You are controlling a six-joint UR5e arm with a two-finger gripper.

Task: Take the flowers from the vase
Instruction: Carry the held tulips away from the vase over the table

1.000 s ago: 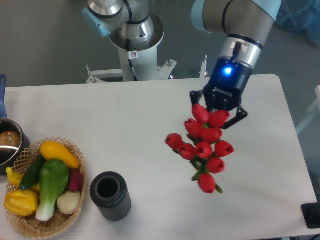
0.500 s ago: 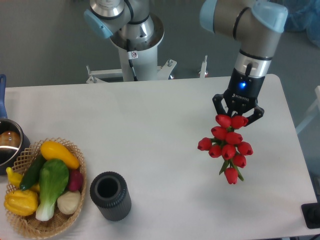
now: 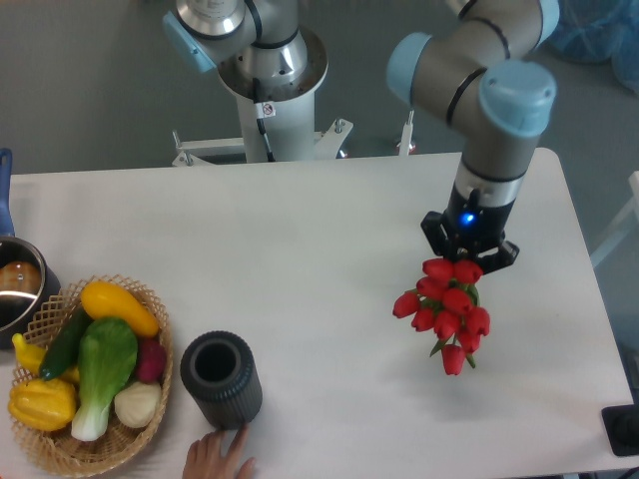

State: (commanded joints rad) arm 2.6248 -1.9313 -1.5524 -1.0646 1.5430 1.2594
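— What is changing since half a second back?

— My jaws (image 3: pixel 468 261) are sitting slightly lower and a touch to the left over the right part of the counter (image 3: pixel 329 239), and the arm above them is now bending over more steeply. The flowers (image 3: pixel 445 307) are hanging tighter under me than before. Down at the near edge a hand (image 3: pixel 217 457) is now showing, its fingertips just beside the base of the vase (image 3: pixel 221 380), which was alone earlier.

— And the flowers against your jaws?

— I am clamping them at the upper end of the bunch; the red buds are trailing down and toward the camera from my fingers, with bits of green stem showing at the lower end. They are well apart from the vase, which is standing upright, mouth open, at the near left, next to the wicker basket (image 3: pixel 140 424) of vegetables.
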